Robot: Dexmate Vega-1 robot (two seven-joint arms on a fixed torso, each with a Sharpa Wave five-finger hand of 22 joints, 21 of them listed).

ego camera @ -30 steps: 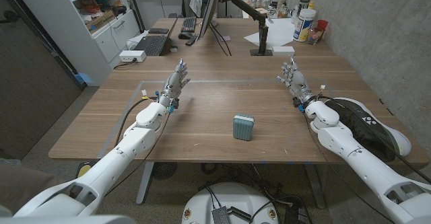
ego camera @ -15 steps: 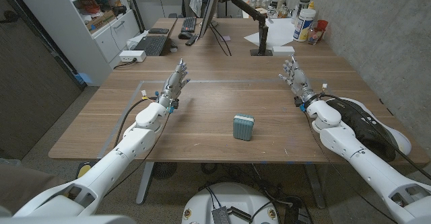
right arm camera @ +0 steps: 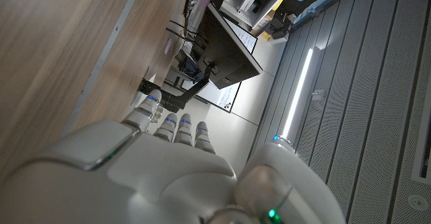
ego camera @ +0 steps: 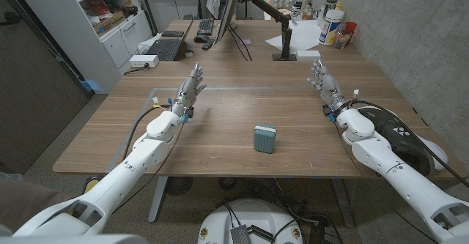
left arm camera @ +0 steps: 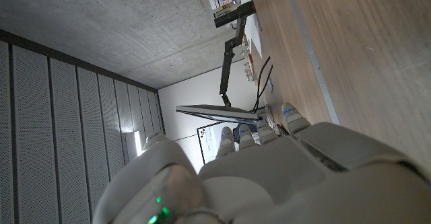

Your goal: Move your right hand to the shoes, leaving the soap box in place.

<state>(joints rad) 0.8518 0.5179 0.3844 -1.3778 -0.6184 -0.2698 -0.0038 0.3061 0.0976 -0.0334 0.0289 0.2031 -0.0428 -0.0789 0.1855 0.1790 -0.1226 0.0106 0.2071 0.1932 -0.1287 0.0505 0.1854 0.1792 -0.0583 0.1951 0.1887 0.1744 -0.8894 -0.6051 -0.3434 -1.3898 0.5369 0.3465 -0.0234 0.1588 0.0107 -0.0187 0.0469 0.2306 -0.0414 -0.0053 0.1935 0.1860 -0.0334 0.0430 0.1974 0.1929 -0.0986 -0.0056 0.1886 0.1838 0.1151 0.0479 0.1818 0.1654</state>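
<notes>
The right hand [ego camera: 323,84] is up over the bench [ego camera: 234,119], fingers apart and straight, nothing in it. The shoes [ego camera: 401,138] lie behind it and to its outer side, right at the bench's edge beside the right forearm, dark uppers on white soles, partly hidden by the arm itself. So the reach is the step in hand, and by my reading it's barely begun: the hand is out ahead of the pair, not yet beside it.

The soap box [ego camera: 265,138], small and blue-grey, sits on the bench well to the hand's inner side and a little nearer the robot, untouched, with open wood all round it. It's well away from the line the hand needs to take.

The left hand [ego camera: 188,90] waits across the bench, fingers spread and empty, well apart from the soap box too.

Next, I'd say, the right hand has to pull back toward the robot and swing outward, away from the soap box, then settle by the shoes. The awkward part looks to be the elbow: the forearm already lies over the pair.
</notes>
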